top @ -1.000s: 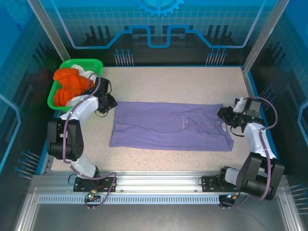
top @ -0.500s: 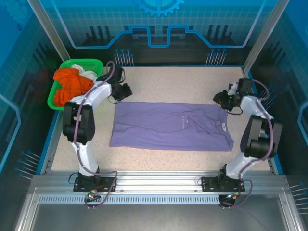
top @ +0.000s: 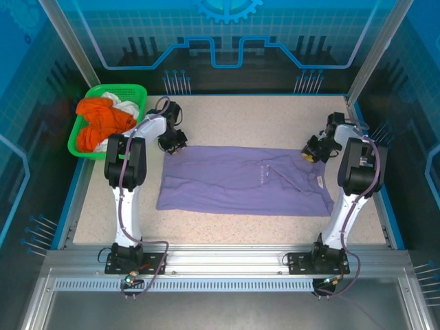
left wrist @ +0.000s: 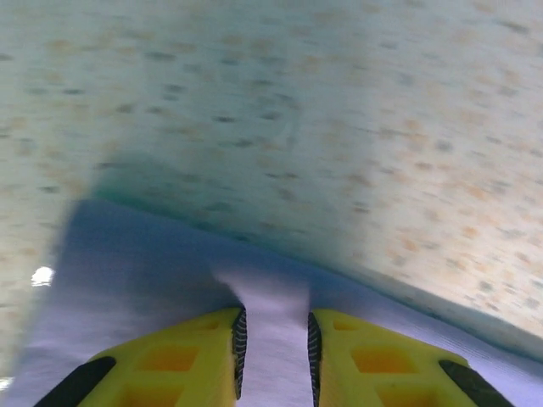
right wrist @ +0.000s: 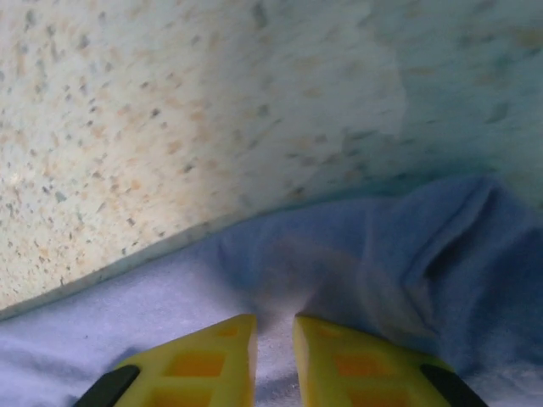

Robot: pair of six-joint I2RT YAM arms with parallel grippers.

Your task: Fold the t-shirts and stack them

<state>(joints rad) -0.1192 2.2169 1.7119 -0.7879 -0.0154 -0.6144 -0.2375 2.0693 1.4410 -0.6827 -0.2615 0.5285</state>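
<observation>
Lavender t-shirt (top: 244, 180) fabric lies unclamped just below the narrow jaws of the left gripper (left wrist: 273, 320) and right gripper (right wrist: 273, 329). Overhead, its flat spread is shown.

My left wrist feed is smeared. I can't read the purple shirt (top: 227, 187) lettering (top: 262, 172). A white shirt (top: 128, 106) lies half buried.

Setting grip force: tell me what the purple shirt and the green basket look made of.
The purple shirt: soft matte knit cloth, probably cotton; it lies limp with creases. The green basket: likely moulded plastic, slightly glossy; stiff, evenly coloured rim.
</observation>
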